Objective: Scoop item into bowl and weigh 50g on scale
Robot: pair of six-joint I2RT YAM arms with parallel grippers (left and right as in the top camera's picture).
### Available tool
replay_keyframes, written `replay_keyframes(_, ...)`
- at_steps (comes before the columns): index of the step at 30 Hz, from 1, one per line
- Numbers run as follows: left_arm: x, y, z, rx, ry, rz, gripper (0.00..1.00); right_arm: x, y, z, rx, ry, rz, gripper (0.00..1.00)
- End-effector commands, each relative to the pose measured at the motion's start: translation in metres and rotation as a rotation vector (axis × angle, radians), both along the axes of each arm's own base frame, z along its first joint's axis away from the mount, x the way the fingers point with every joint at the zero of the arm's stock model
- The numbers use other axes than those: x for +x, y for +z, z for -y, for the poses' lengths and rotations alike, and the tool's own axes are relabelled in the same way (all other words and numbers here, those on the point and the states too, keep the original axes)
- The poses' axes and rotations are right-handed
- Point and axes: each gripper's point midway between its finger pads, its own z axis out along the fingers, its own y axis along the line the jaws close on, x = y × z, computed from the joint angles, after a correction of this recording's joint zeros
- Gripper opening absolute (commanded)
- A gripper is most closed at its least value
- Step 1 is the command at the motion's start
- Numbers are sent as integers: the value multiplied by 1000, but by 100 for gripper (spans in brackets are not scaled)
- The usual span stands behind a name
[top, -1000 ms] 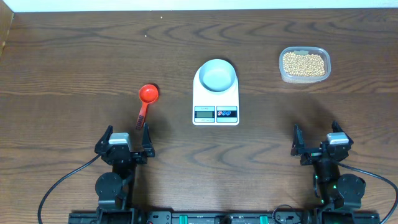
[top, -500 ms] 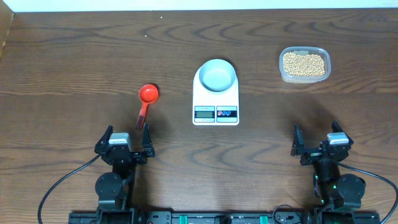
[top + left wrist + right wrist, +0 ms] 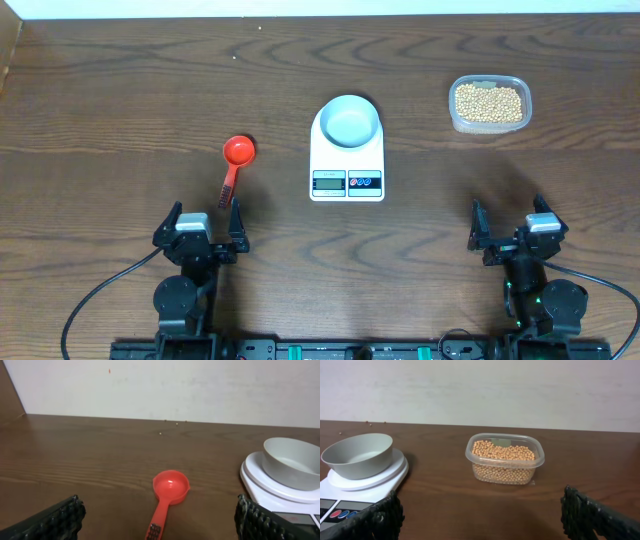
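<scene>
The white scale (image 3: 347, 150) lies mid-table with the pale blue-white bowl (image 3: 351, 121) on it, empty. Tan-yellow beans (image 3: 489, 102) fill a clear plastic tub (image 3: 490, 122) at the back right. A red scoop (image 3: 237, 152) lies left of the scale, handle toward me. My left gripper (image 3: 200, 222) hovers open at the front left, just short of the scoop's handle (image 3: 155, 530). My right gripper (image 3: 508, 225) stays open at the front right, empty, facing the tub (image 3: 504, 457). The bowl (image 3: 359, 455) and scale (image 3: 367, 477) show at left in the right wrist view.
A pale wall (image 3: 160, 387) rises behind the table's far edge. A few stray beans (image 3: 170, 422) lie near that edge. Cables (image 3: 95, 295) trail from both grippers at the front.
</scene>
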Motion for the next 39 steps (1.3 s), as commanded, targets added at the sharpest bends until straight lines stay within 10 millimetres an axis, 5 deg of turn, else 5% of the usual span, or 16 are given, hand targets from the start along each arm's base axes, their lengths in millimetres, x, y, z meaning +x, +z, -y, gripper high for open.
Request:
replay_keyframes(1,-1,-18,-3,7,12,-68,98,0,-1,-1,13,4,-2,99)
replay_keyframes(20,9,15,15,-12,-92,-122,98,0,-1,-1,13,4,-2,99)
replay_keyframes(39,91,78,29,-80,-159,-549,98,0,-1,-1,13,4,-2,99)
